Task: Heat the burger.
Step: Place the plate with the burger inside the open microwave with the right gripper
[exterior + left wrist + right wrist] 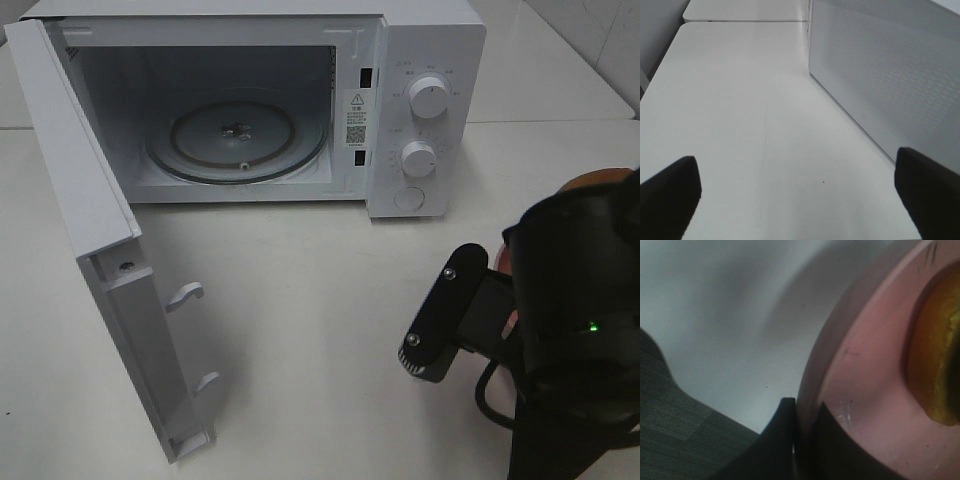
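The worktop [300,300] under me is plain matte white, smooth but for a few faint scuffs, and my left wrist view shows a second white slab butted against its far edge. At the back stands a white boxy microwave [430,40] with its door [90,230] swung wide toward my left side. Two small hook latches jut from the door's inner edge. Inside the pale cavity lies a round clear glass turntable [240,140], ribbed in rings. The control panel carries two round white knobs [428,98] one above the other and a flat round button [408,198] below them. My left claw [800,195] is spread wide above bare worktop, its dark blunt fingers [670,195] well apart, with the door's finely dotted outer face just beside it. My right claw [800,430] is pressed together on the rim of the pink plate [865,390], one black finger on each side of the smooth, shallow, lightly scratched edge. The burger [935,355] sits on that plate, its glossy golden-brown bun and a yellow fringe showing, at the worktop's near right, well apart from the microwave.
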Controlling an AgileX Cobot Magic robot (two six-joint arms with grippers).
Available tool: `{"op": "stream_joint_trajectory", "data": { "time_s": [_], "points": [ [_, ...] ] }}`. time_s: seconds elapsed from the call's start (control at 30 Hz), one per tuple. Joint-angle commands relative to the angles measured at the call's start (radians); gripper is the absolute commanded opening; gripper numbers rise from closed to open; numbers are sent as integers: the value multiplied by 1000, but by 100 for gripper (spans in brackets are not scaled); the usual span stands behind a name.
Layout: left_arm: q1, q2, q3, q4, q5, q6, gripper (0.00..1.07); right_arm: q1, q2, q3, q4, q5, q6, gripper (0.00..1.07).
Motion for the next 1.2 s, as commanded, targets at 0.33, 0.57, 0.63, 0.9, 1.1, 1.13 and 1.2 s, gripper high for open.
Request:
{"op": "stream_joint_trajectory", "data": {
  "time_s": [0.33,0.57,0.63,0.9,1.1,1.13,1.2],
  "points": [
    [-6,-25,3,4,-9,-4,100,90,-7,2,-116,42,-123,0],
    [-6,-25,3,4,-9,-4,100,100,-9,2,-169,-9,-205,0],
    [-6,-25,3,4,-9,-4,100,100,-22,2,-193,-42,-222,0],
    [-6,-25,3,4,-9,-4,100,100,-96,2,-266,-126,-301,1],
    [-6,-25,3,4,-9,-4,100,100,-105,2,-299,-146,-366,1],
    [-6,-25,3,4,-9,-4,100,100,-105,2,-299,-154,-386,1],
    [-6,-25,3,4,-9,-4,100,100,-105,2,-299,-177,-418,1]
  ]
}}
